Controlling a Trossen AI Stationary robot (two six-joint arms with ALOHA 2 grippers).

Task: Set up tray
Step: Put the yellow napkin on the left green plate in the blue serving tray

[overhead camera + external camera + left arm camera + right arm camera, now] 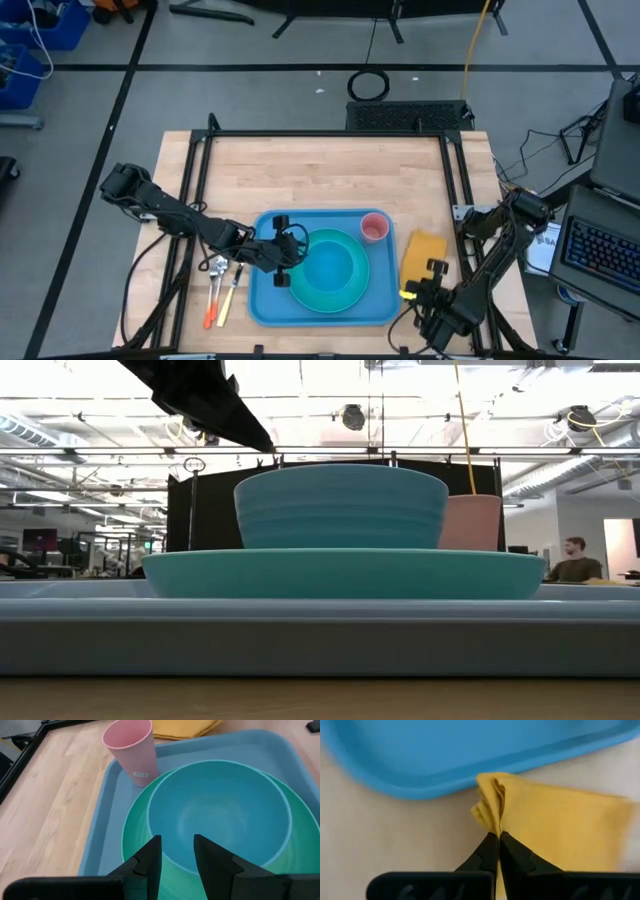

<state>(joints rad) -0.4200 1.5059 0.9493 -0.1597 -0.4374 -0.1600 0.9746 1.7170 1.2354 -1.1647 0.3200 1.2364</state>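
From above, the large flat blue plastic tray [262,300] with its low rim lies at the near middle of the pale wooden counter [320,175], carrying a round turquoise plate [352,297], a blue bowl [328,266] nested on it and a small pink plastic cup [374,228] in the far right corner, likely grouped so as to leave room for what is not yet loaded. The left tool [287,259] hovers over the bowl's left rim, while a few pieces of cutlery with orange and yellow handles [220,290] lie on the counter just left of the tray. The right tool [418,287] sits at the near edge of a folded yellow cloth napkin [424,252] just right of the tray. The low view shows bowl, plate and cup stacked in profile behind the tray wall, which hides the tray floor; only a dark part of an arm shows at the top, and a person sits far off in the room. The left wrist view shows that tool's fingers [150,862] partly apart above the bowl's rim, holding nothing. The right wrist view shows its fingers [492,851] pinched together on a raised fold of the napkin, probably to lift it toward the tray; the cloth's far side is within the frame.
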